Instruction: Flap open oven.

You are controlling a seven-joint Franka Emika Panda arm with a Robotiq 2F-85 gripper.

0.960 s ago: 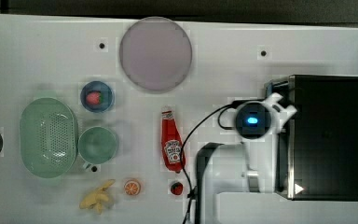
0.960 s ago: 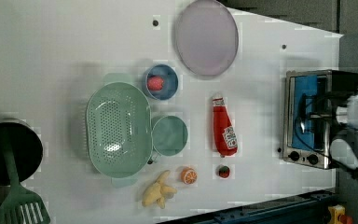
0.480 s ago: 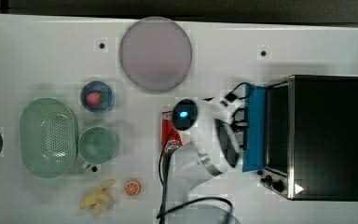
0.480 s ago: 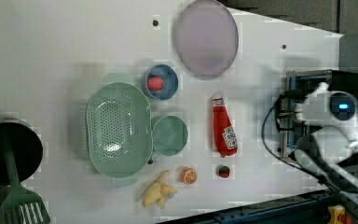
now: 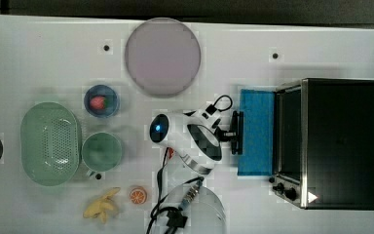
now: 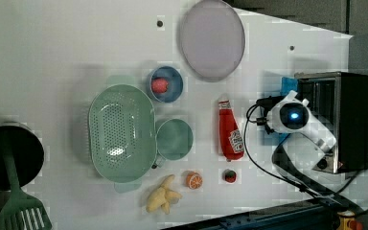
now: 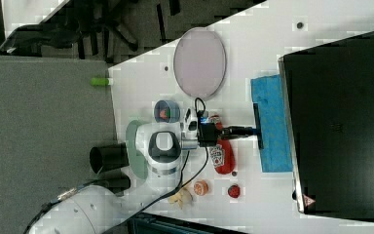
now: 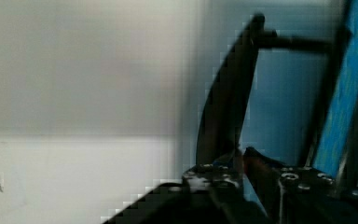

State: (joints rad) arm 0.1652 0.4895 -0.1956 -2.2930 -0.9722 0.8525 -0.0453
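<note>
Gleaming boxy oven (image 5: 338, 141), flat blue glass flap (image 5: 256, 131) down.

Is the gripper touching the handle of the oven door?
Touching. In the top view the gripper meets the black handle of the oven door with no gap; the right view agrees.

1. Oven (image 5: 338, 141): matt black top, silver metal front frame w/ slight shine; flap door beside it looks like blue-tinted glass, smooth.
2. Tabletop (image 5: 39, 58): smooth white, matt.
3. Colander (image 5: 51, 144), well apart from oven: pale green plastic, perforated.
4. Ketchup bottle (image 6: 230, 132), near oven's door: glossy red plastic, paper-like label.
5. Tool (image 5: 233, 132): black, matt.
</note>
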